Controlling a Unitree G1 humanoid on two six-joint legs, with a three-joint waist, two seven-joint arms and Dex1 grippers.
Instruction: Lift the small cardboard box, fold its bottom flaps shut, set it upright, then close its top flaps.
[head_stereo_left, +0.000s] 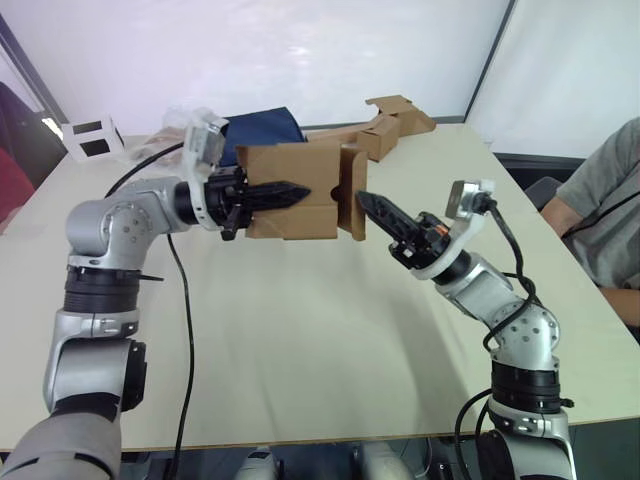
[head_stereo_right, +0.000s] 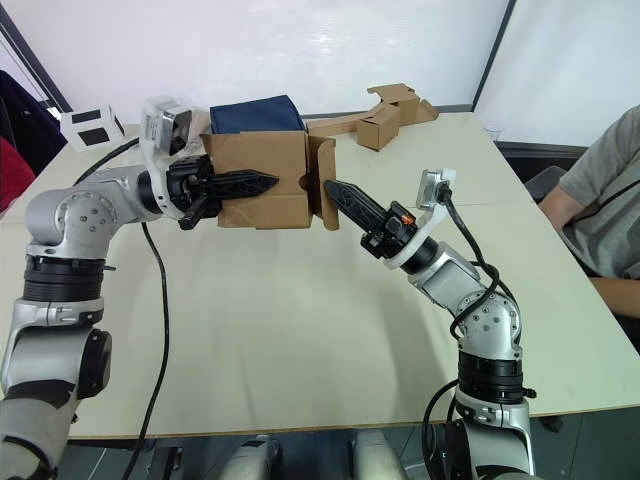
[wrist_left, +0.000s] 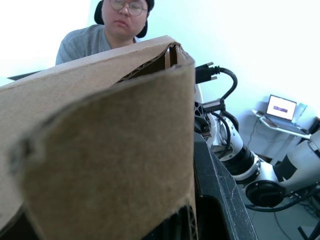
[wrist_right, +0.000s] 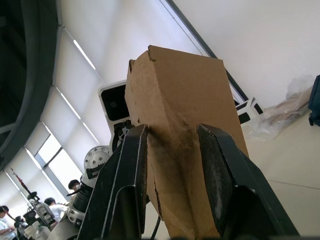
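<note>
My left gripper (head_stereo_left: 290, 192) holds the small cardboard box (head_stereo_left: 290, 165) in the air above the table's far middle. It is shut on the box's near wall, one black finger lying across the outside. The box lies on its side, with flaps (head_stereo_left: 352, 190) standing out at the end that faces my right arm. My right gripper (head_stereo_left: 368, 203) points at those flaps from the right, tips at the flap edge. In the right wrist view its fingers (wrist_right: 125, 185) stand open on either side of a fold of the box (wrist_right: 180, 95).
A longer cardboard piece with a small box joined to it (head_stereo_left: 390, 125) lies at the table's far edge. A dark blue bag (head_stereo_left: 262, 130) sits behind the held box, and a white box (head_stereo_left: 92, 137) at the far left. A person (head_stereo_left: 610, 220) sits at the right.
</note>
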